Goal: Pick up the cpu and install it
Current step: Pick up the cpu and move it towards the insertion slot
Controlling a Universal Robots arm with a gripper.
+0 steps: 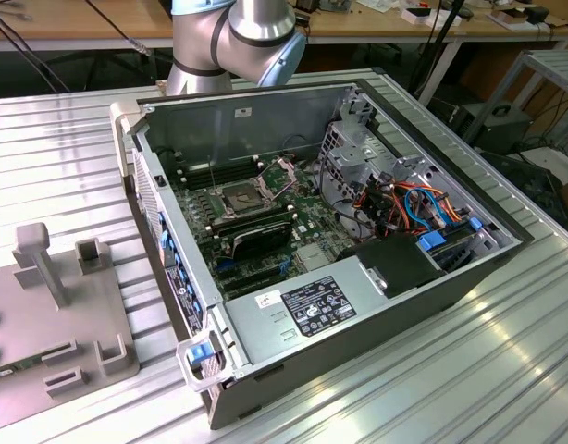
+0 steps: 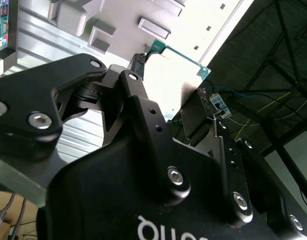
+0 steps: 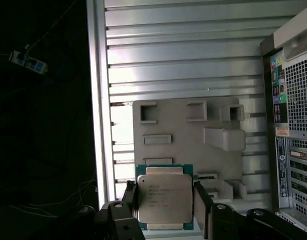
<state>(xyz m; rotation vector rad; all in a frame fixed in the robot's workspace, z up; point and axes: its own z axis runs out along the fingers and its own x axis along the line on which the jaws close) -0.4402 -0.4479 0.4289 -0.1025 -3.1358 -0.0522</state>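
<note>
Jaws of the gripper (image 3: 166,204) clamp the cpu (image 3: 165,195) by two opposite edges, above the grey fixture (image 3: 183,132). I advise holding it level, with firm grip and no tilt.

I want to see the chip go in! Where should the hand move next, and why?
Probably sideways, toward the open computer case. In the first wrist view the hand is shut on the cpu above the grey holder tray, and the socket inside the case looks open, its frame lifted.
</note>
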